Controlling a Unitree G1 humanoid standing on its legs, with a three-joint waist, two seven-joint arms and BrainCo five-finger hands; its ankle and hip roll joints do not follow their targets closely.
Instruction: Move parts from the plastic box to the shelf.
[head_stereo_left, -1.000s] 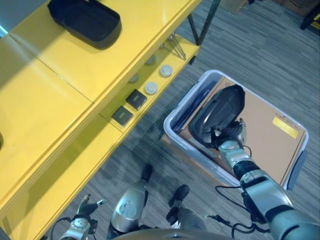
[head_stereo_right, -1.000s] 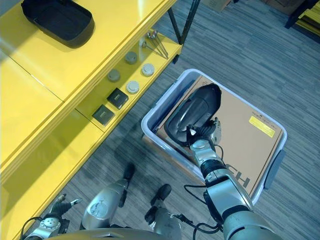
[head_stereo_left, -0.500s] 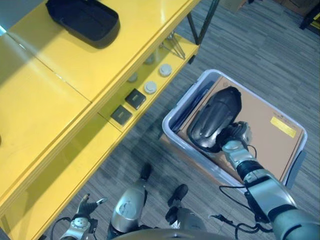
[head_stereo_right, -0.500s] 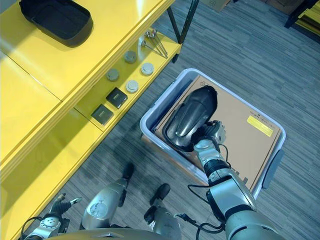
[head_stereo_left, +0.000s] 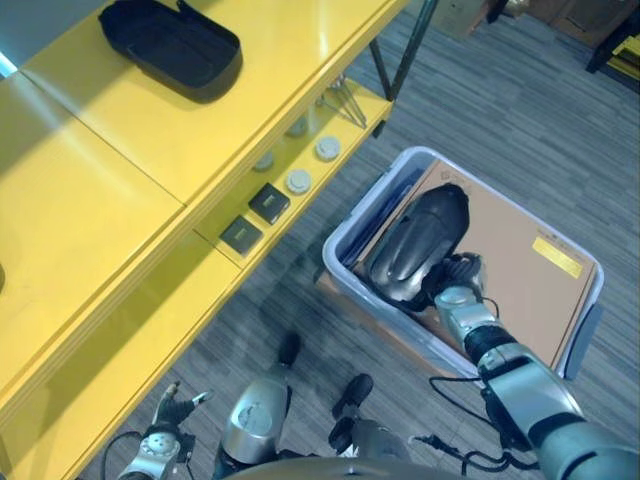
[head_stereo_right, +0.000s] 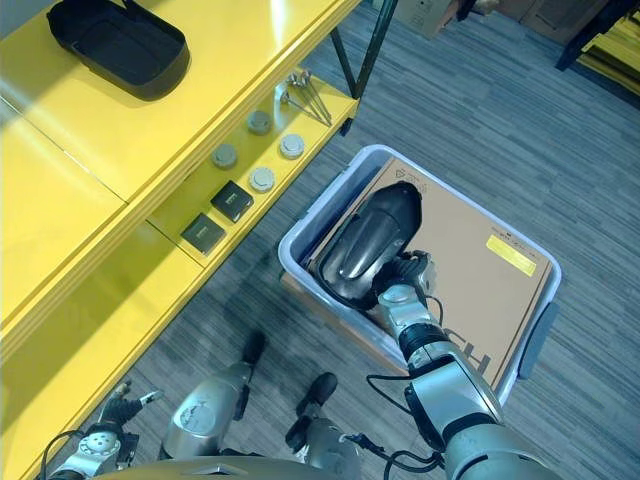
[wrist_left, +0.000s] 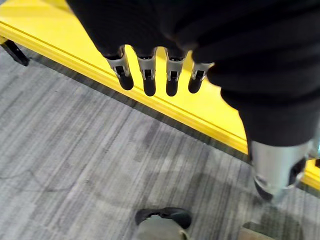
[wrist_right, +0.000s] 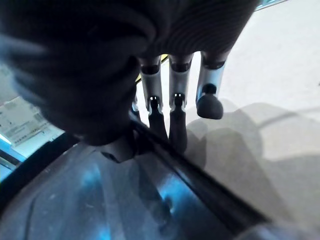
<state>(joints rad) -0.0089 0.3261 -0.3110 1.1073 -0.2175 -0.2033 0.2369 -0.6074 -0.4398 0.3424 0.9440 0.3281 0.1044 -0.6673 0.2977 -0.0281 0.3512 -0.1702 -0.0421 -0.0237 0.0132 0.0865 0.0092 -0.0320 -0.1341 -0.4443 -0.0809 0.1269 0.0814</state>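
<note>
Right hand (head_stereo_right: 400, 290) has its fingers curled round the near end of the black part (head_stereo_right: 365, 245), long axis running away from it, over the plastic box's (head_stereo_right: 300, 255) shelf-side edge; yellow shelf (head_stereo_right: 150, 120) is off left.

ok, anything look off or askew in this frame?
Nothing spilled or damaged. The black shell part sits tilted in the plastic box, its low end in the right hand, lying over the cardboard sheet. Left hand hangs idle by the shelf.
</note>
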